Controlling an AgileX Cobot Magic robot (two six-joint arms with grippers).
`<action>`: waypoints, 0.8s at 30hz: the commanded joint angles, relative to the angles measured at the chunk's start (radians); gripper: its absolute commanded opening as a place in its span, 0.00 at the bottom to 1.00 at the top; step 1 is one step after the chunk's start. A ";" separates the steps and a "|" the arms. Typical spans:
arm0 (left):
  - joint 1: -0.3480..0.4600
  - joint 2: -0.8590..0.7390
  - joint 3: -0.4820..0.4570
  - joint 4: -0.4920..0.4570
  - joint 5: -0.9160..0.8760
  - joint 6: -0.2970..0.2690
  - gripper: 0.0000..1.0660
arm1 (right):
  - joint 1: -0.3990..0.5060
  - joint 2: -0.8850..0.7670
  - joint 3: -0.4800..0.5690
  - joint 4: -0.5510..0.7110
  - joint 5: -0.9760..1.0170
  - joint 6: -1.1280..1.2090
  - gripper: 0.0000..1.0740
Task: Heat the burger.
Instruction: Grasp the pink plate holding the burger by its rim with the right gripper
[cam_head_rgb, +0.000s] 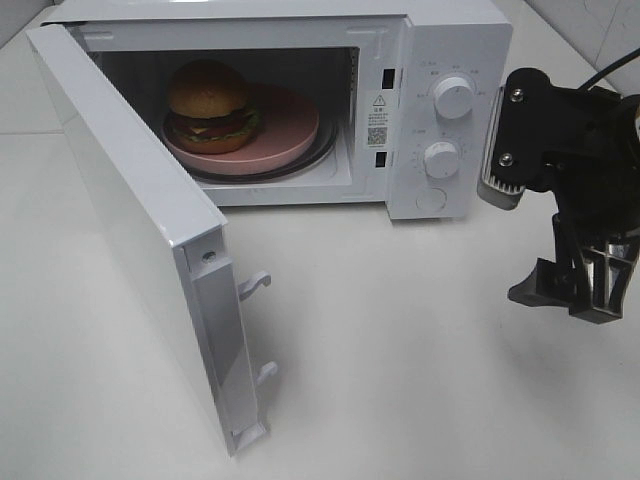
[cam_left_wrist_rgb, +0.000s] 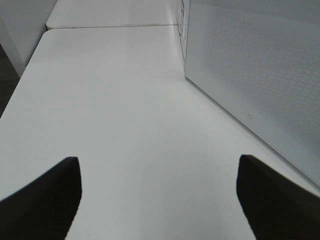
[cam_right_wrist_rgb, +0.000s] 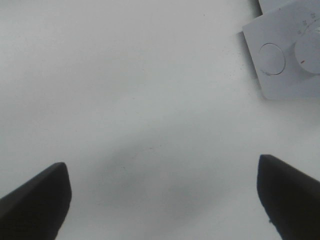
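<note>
Though loaded, not yet heating: burger (cam_head_rgb: 208, 103) seated on pink plate (cam_head_rgb: 290, 125) inside cavity of microwave (cam_head_rgb: 455, 35), upper left of centre in the high view, toward left half of plate. Door (cam_head_rgb: 120, 230) swung wide, running from upper left down to lower centre. Judged step in hand: shut door, then set knobs.

Right gripper (cam_head_rgb: 572, 290) low at right edge of high view, apart from control panel, fingers spread wide, nothing between them, only table (cam_head_rgb: 400, 350) beneath. Left gripper (cam_left_wrist_rgb: 159, 160) absent from high view; in its wrist view, fingers likewise wide and empty, door's dotted panel at upper right.

To close well:
- Push on door's outer face near free edge, not near hinge.
- Keep push level and follow the arc.
- Stay off latch hooks (cam_head_rgb: 255, 283); press until seated in slots, otherwise probably no start.
- Hold right arm out of door's path.
- Afterwards, narrow fingers around lower knob (cam_head_rgb: 441, 158) and turn.

Risk: too hard a shove, shifting microwave or toppling tall burger.
</note>
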 joint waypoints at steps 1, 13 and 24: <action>0.005 -0.016 0.000 -0.004 0.003 -0.001 0.73 | -0.006 -0.004 -0.009 -0.046 -0.020 -0.014 0.91; 0.005 -0.016 0.000 -0.004 0.003 -0.001 0.73 | -0.006 -0.001 -0.010 -0.088 -0.095 -0.084 0.89; 0.005 -0.016 0.000 -0.004 0.003 -0.001 0.73 | 0.046 0.042 -0.033 -0.184 -0.180 -0.095 0.88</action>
